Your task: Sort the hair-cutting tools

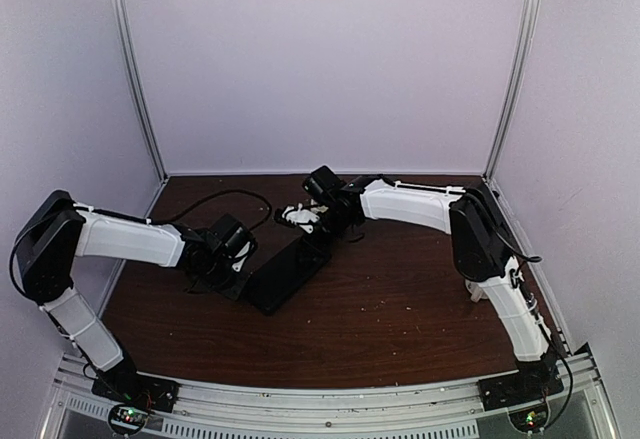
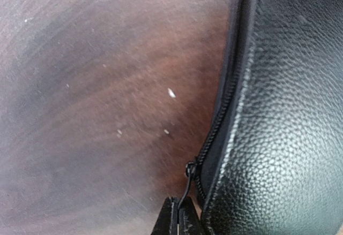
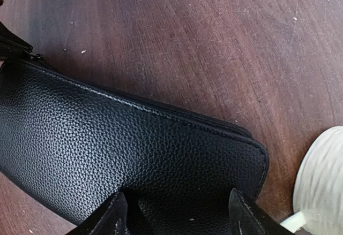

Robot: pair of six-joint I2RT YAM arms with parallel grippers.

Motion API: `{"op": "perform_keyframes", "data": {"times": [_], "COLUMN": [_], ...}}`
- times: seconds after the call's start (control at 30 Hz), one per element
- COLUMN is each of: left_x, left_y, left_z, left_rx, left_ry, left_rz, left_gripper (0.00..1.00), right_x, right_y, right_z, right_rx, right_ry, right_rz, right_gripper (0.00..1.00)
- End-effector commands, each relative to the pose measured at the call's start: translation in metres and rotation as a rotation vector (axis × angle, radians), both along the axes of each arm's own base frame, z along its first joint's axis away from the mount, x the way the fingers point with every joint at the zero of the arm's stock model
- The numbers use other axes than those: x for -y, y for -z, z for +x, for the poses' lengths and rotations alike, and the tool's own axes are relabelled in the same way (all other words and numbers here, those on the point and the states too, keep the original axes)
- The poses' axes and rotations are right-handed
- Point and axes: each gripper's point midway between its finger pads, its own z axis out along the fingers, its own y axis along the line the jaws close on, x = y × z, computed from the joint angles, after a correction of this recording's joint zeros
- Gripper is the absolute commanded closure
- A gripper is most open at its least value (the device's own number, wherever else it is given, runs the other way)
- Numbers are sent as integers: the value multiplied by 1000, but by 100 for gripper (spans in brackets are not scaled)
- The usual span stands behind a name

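- Top view: a black case [image 1: 287,273] lies slantwise on the brown table [image 1: 400,304], between the two arms.
- The left gripper [image 1: 237,279] is low at the case's near left end. The right gripper [image 1: 322,231] is at its far end. From here I cannot tell how either pair of jaws stands.
- Left wrist view: the grained case fills the right side, and its zip [image 2: 217,122] runs down the edge beside bare wood.
- The thin zip pull [image 2: 187,172] hangs from the zip's lower end and leads straight into the fingers [image 2: 170,220]. These are pressed together on it, so the left pincer is closed and grips the pull.
- Right wrist view: the case lies across the lower frame, its rounded corner to the right.
- The right pincer's two dark fingers [image 3: 113,214] are spread wide apart over the case's top face. Whether they touch it I cannot tell.
- A ribbed white mug [image 3: 321,184] stands just beside the case's corner.
- The tools show in no view, so I cannot tell where they lie.
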Motion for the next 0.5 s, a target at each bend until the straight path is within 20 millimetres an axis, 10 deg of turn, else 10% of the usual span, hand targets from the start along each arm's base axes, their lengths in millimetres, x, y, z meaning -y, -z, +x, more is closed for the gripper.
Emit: {"op": "perform_keyframes", "data": {"times": [0.0, 0.3, 0.47], "left_x": [3, 44, 76], "left_y": [-7, -26, -35], "left_z": [24, 27, 27], "left_rx": [66, 126, 114], "left_ry": [10, 177, 272], "left_rz": [10, -177, -284], "left_gripper": [100, 100, 100], "right_x": [24, 87, 108], "right_y": [16, 50, 30], "right_z": [-45, -113, -135], "right_rx": [-116, -225, -131], "right_ry": [-50, -130, -210], "right_rz": [-98, -292, -221], "right_gripper": [34, 40, 39]}}
